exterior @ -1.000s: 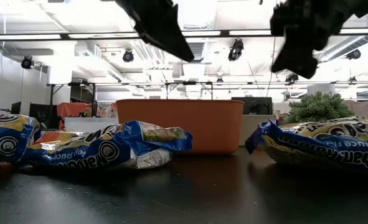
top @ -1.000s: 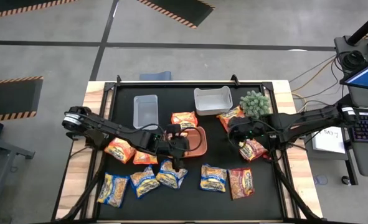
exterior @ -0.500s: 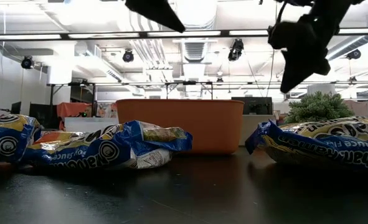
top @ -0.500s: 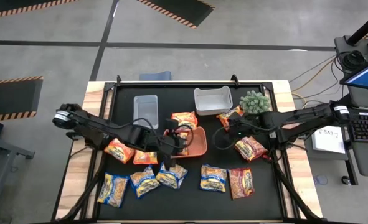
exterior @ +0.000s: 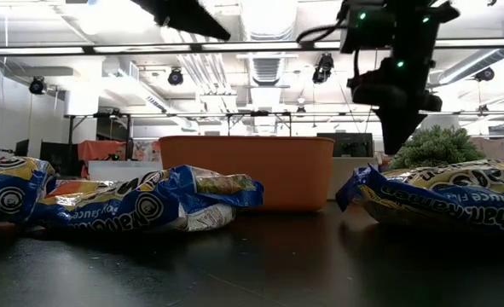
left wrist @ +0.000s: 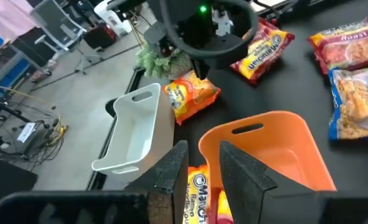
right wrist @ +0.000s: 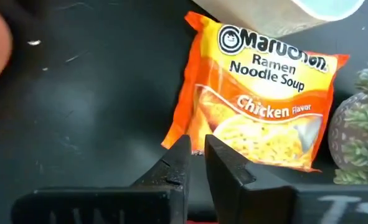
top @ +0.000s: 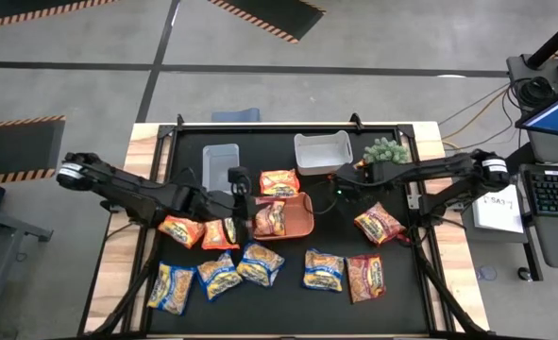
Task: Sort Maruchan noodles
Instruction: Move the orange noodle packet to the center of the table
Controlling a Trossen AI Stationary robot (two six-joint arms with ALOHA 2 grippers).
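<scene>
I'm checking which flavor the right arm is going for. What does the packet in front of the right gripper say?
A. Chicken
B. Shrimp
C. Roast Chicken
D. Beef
A: the right wrist view shows the orange packet just past the right gripper, printed "Chicken Flavor".

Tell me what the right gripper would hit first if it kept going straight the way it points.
Probably the orange Chicken packet: the right gripper points at its near edge, just beside the white bin. Depth is unclear.

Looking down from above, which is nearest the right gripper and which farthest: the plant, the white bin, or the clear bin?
From the right gripper:
1. White bin, just behind it.
2. Plant, toward the table's right edge, slightly farther.
3. Clear bin, far across on the left.
</scene>
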